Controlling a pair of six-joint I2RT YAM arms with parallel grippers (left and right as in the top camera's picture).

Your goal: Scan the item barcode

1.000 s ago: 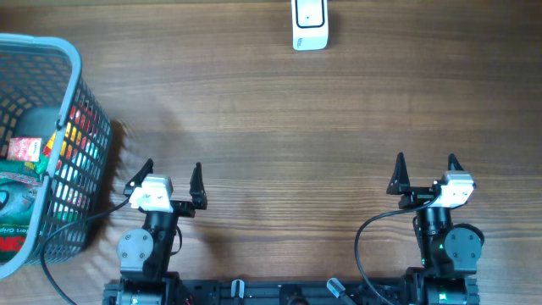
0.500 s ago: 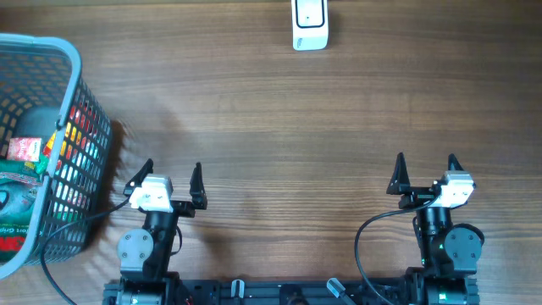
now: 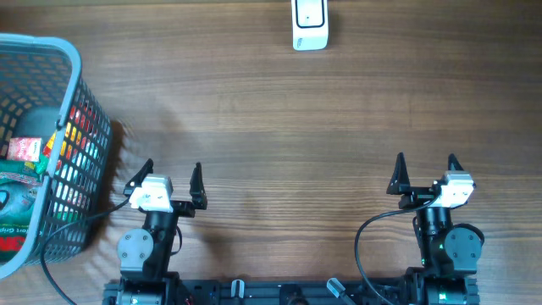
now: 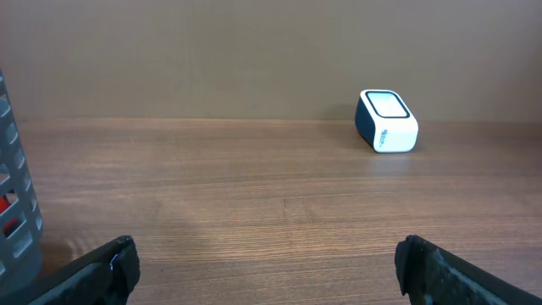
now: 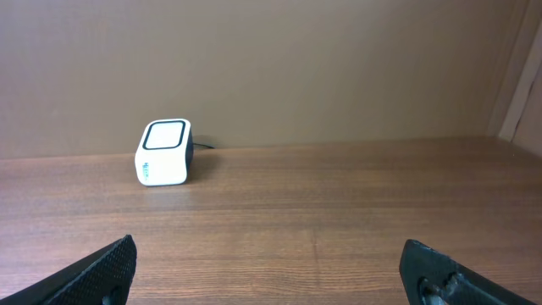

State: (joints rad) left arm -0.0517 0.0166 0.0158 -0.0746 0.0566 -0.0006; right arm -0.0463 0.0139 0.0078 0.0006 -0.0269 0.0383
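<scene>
Gaping wide and empty, the left hand (image 3: 172, 166) and right hand (image 3: 426, 158) sit at the near edge of the surface (image 3: 271, 127). Nothing is picked yet (the items (image 3: 24, 151) lie in the basket (image 3: 74, 59), with the scanner (image 3: 310, 24) well apart). Next, I reckon, the left hand must reach in for one.

The basket (image 3: 85, 161) runs off the left edge of the overhead view. The packets (image 3: 24, 152) inside it are partly hidden behind its mesh, their labels too small to read. The white scanner (image 3: 310, 32) is cut by the top edge, and in the wrist views only the dark finger ends of the left tool (image 4: 267, 258) and right tool (image 5: 267, 258) show, cropped at the bottom corners.
</scene>
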